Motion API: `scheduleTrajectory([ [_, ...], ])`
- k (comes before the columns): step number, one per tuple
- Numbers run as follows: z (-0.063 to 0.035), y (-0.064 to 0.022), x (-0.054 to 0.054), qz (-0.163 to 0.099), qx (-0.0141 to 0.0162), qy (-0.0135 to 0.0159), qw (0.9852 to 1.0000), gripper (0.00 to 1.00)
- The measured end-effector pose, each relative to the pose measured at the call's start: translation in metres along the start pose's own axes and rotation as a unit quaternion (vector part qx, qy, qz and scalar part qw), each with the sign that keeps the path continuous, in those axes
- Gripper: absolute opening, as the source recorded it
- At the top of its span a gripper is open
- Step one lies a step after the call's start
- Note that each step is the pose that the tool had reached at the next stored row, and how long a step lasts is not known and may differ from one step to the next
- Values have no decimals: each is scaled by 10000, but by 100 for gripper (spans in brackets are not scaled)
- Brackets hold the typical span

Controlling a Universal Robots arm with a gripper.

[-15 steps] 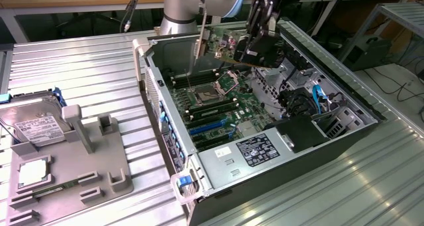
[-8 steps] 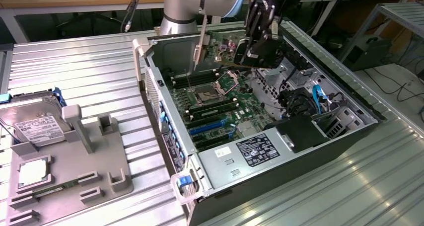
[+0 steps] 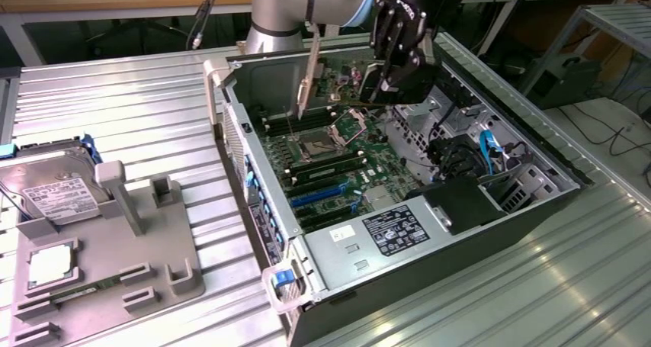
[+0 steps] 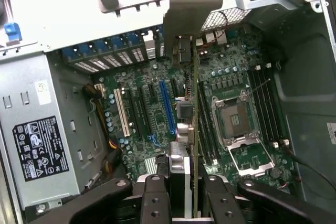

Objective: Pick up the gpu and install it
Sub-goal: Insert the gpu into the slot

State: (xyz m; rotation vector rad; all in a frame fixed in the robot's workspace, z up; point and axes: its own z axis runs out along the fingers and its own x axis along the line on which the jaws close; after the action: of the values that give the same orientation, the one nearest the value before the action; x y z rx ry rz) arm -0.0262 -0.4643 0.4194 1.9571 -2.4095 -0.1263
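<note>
At the wrist, I see the gripper [image 4: 187,190] closed narrowly on the gpu [image 4: 194,129], which is held edge-on. Beyond, the card hangs above the motherboard [image 4: 152,106] inside the open computer case [image 3: 267,76], with its metal bracket [image 4: 186,3] farthest.

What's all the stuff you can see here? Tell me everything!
table: one, ribbed silver metal, under everything.
computer case: one, black and silver, open, lying mid-table.
motherboard: one, green, inside the case.
power supply: one, silver with black label, inside the case.
holder: one, grey, on the table at the exterior view's left.
hard drive: one, silver with white label, on the holder.
gpu: one, dark board with metal bracket, held above the motherboard.
arm: one, grey, reaching over the case.
tool: one, black, shut on the gpu.
</note>
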Motion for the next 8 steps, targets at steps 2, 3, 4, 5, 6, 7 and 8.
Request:
scheduleTrajectory([
  [2,7,-1,0,-179,-4,15,9998,29],
  [3,10,-1,0,-268,-7,23,9996,29],
  [4,13,-1,0,-361,-9,31,9993,29],
  [5,18,-2,0,-448,-9,38,9990,29],
  [6,22,-2,0,-505,8,39,9987,29],
  [7,24,-3,0,-540,38,39,9985,29],
  [8,27,-2,1,-564,69,36,9984,29],
])
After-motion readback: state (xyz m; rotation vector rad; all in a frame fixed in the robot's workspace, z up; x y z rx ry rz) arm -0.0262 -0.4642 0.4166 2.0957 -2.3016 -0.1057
